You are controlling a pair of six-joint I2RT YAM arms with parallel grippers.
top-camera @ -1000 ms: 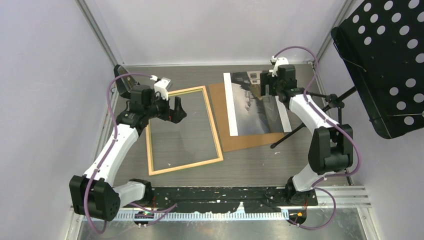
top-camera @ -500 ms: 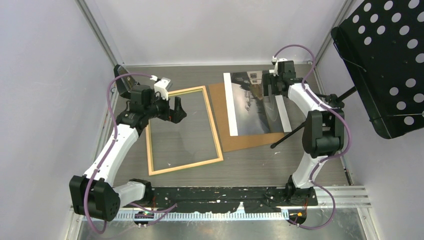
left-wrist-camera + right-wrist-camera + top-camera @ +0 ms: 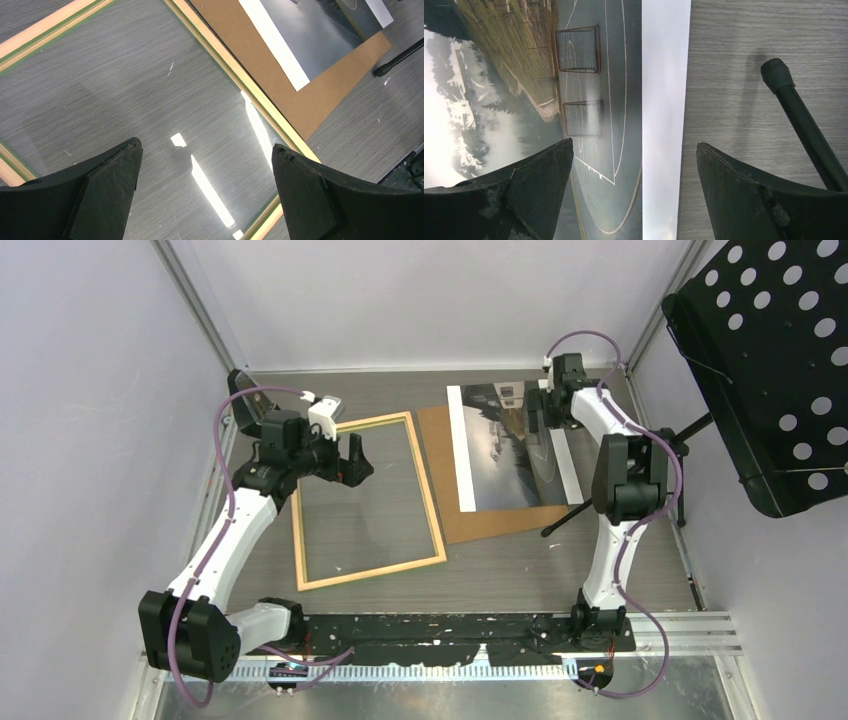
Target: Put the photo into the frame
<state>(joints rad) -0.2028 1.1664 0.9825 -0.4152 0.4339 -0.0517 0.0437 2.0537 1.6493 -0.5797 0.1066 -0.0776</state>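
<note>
The right claw (image 3: 632,146), wide open and empty, has edged outward to straddle the white band of the photo (image 3: 589,100). The photo lies on a brown backing sheet (image 3: 500,523) beside the frame (image 3: 429,495), so a pickup looks next. The left claw (image 3: 205,147) hangs open and empty over the frame, on a grey wood-grain desk (image 3: 500,575) between pale walls.

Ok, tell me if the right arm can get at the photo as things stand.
Probably yes. The right gripper hangs open directly above the photo, over its white band, with nothing between them. The black stand leg lies off to the side on the table, clear of that edge.
</note>
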